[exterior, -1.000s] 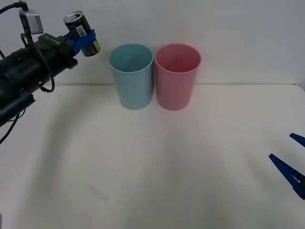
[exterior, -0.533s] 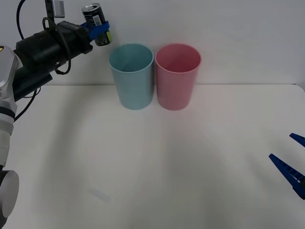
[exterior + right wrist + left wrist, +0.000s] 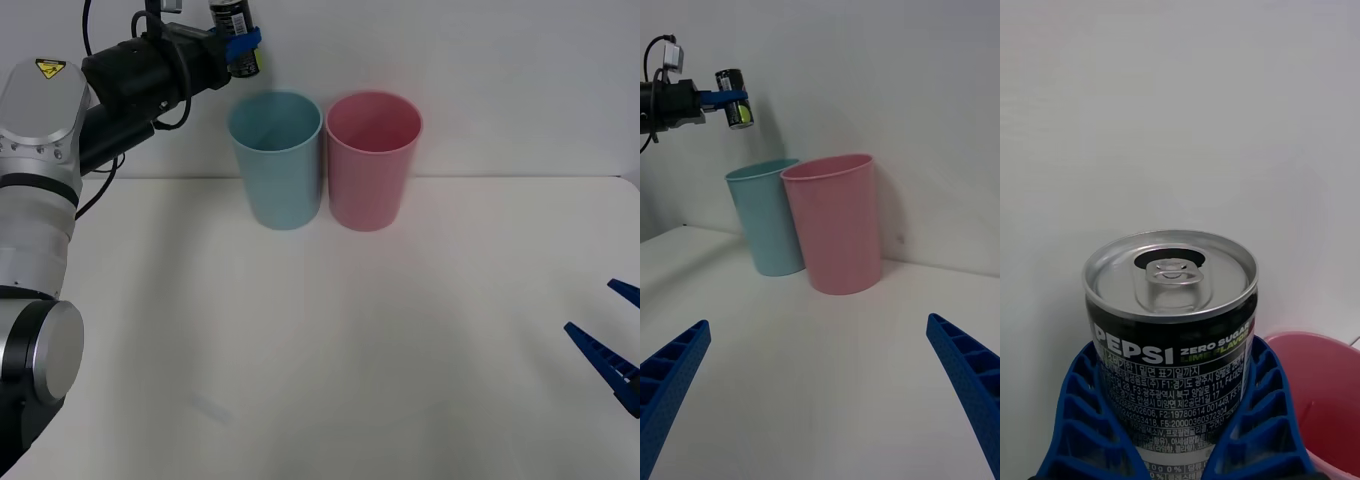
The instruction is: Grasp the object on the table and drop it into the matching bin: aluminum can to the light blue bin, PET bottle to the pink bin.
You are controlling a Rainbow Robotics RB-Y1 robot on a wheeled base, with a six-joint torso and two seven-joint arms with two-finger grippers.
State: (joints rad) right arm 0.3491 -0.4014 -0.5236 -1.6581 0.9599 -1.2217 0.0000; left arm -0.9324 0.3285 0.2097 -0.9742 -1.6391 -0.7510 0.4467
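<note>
High at the back left, my left gripper is shut on the aluminum can, a small dark can with a silver pull-tab top. The can hangs upright in the air, above and just left of the light blue bin, also seen from the right wrist as the can over the light blue bin. The pink bin stands right beside the blue one on the white table. My right gripper rests open low at the table's right edge, its fingers wide apart.
A plain white wall rises right behind the two bins. The left arm's dark forearm and silver shoulder housing reach up along the left side. The pink bin's rim shows behind the can from the left wrist.
My left arm has carried the can to the right, from beside the table's left side to a spot near the light blue bin's rim. The right gripper has stayed put.
</note>
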